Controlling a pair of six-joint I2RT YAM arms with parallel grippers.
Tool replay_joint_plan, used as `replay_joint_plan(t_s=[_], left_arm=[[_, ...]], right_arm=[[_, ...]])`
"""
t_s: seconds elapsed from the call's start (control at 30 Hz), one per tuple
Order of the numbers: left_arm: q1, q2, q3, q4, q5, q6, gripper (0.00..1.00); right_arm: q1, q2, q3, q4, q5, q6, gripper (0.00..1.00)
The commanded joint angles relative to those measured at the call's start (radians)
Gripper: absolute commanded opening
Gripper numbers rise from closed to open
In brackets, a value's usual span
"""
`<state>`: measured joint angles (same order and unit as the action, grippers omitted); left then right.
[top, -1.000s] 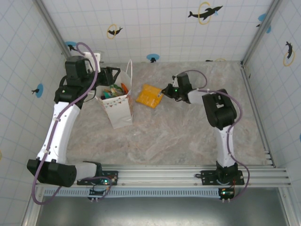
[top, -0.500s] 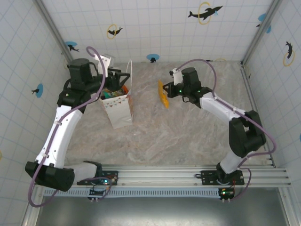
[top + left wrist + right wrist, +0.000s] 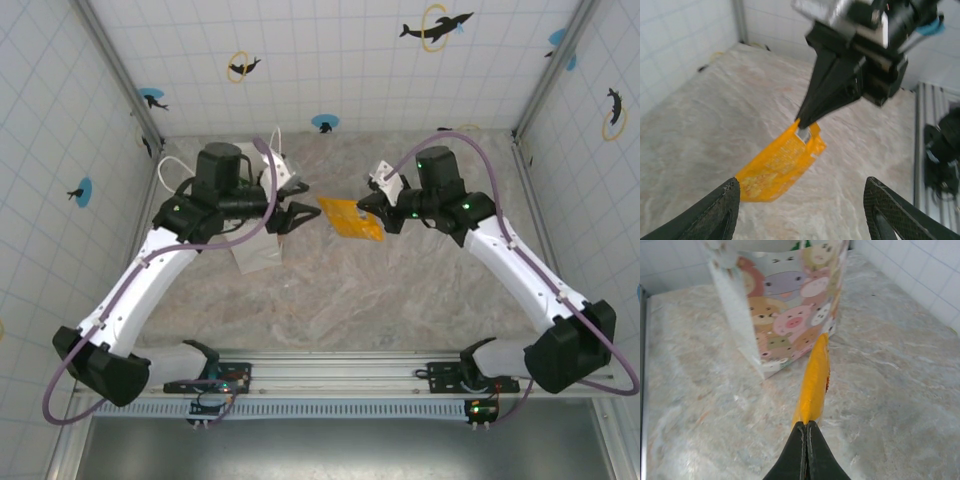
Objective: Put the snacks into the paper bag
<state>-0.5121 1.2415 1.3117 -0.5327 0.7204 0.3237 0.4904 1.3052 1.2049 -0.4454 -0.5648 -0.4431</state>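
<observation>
My left arm point(image 3: 150, 275) and right arm point(image 3: 520, 265) are smooth white shells between bulky black joint housings, each trailed by a looping purple cable point(image 3: 455, 134). My left pincer point(image 3: 802, 215) and right pincer point(image 3: 806, 432) are matte black, with slim tapering fingers.

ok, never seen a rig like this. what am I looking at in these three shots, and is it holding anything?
Two robot arms are bolted at the near edge of a marble-look table, and each ends in a two-finger gripper. The overhead picture comes from a fixed camera above and behind the arms. The other two come from a small camera on each wrist, looking along that arm's own fingers.

The right gripper is pinched shut on an orange snack packet, which hangs from its tips. The left gripper is open and empty, facing that packet from the other side.

The paper bag, with a cartoon animal print, stands on the table. From above, the left arm covers most of it.
</observation>
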Motion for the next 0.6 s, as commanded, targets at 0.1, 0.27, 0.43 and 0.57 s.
replay_joint_plan(t_s=[0.1, 0.27, 0.43, 0.57], left_arm=[[-0.064, 0.030, -0.038, -0.059, 0.066, 0.182, 0.66], [-0.100, 0.066, -0.047, -0.076, 0.008, 0.213, 0.67], [-0.114, 0.083, -0.083, -0.018, -0.005, 0.190, 0.67], [-0.125, 0.108, -0.081, -0.031, -0.011, 0.203, 0.64]], right_arm=[[0.023, -0.066, -0.010, -0.110, -0.091, -0.152, 0.00], [0.043, -0.076, -0.002, -0.135, -0.121, -0.173, 0.00], [0.048, -0.078, -0.001, -0.141, -0.161, -0.174, 0.00], [0.050, -0.076, 0.001, -0.140, -0.185, -0.169, 0.00]])
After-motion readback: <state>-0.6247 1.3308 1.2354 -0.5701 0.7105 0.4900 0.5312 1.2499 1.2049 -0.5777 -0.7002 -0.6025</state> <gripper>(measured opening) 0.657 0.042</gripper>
